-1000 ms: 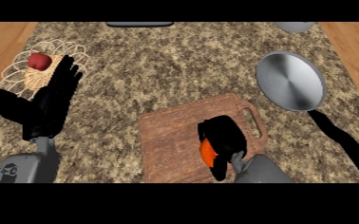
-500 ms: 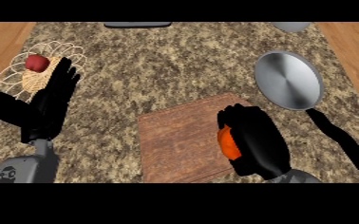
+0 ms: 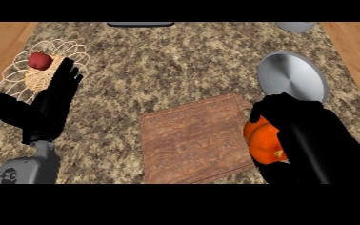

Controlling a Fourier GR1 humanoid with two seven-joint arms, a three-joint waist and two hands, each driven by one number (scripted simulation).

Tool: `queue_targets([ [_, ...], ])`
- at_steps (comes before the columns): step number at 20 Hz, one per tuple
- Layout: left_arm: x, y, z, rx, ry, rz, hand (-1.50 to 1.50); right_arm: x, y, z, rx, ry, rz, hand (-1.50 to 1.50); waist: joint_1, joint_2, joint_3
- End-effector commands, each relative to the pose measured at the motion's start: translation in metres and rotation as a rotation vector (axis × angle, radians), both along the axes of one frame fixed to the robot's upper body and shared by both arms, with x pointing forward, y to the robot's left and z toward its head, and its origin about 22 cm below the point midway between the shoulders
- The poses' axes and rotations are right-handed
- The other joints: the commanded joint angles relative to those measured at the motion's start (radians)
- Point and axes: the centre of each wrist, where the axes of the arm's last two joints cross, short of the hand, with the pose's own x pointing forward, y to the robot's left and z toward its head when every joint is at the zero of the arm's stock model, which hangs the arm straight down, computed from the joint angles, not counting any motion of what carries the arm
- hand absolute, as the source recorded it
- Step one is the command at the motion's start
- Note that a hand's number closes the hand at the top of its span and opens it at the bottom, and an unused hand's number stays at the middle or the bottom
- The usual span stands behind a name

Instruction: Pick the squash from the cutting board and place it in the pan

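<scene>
We log: right robot hand (image 3: 309, 133) curled round the orange squash (image 3: 262, 140), held at the cutting board's (image 3: 193, 143) right edge, just below the pan (image 3: 292, 76). Left robot hand (image 3: 56, 95) open, fingers straight, beside the wire basket (image 3: 21, 71) at the bench's (image 3: 169, 62) left edge.

Speckled brown granite counter (image 3: 175, 62), light wood strips at both side edges, even flat lighting

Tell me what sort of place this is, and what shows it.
Most likely a kitchen counter: a speckled stone-look countertop carries a wooden cutting board, a metal pan and a wire basket of produce. The right hand holds an orange squash.
</scene>
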Motion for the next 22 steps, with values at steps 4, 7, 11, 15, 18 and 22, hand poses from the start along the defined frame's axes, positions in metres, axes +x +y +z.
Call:
queue_targets([
  [4,-0.001,-0.002,0.012,0.013,-0.010,0.004,0.00,0.050,-0.051,0.015,0.110,-0.037,-0.127,1.50,0.013,0.004,0.001],
  [7,0.000,0.001,0.003,0.006,-0.015,0.000,0.00,0.068,-0.072,0.003,0.148,-0.037,-0.166,1.50,0.011,0.004,0.001],
  [11,0.003,0.002,-0.002,-0.001,0.004,-0.014,0.00,0.100,-0.116,0.000,0.198,-0.060,-0.199,1.50,0.014,0.006,0.001],
  [15,0.019,-0.017,-0.004,-0.001,-0.005,-0.023,0.00,0.126,-0.168,-0.017,0.213,-0.067,-0.224,1.50,0.017,0.012,0.001],
  [18,0.009,0.001,0.005,-0.004,-0.005,-0.019,0.00,0.143,-0.184,-0.026,0.242,-0.049,-0.214,1.50,0.020,0.007,0.001],
  [22,0.004,-0.013,0.002,-0.014,-0.013,-0.036,0.00,0.166,-0.204,-0.059,0.227,-0.021,-0.162,1.50,0.035,0.011,0.002],
])
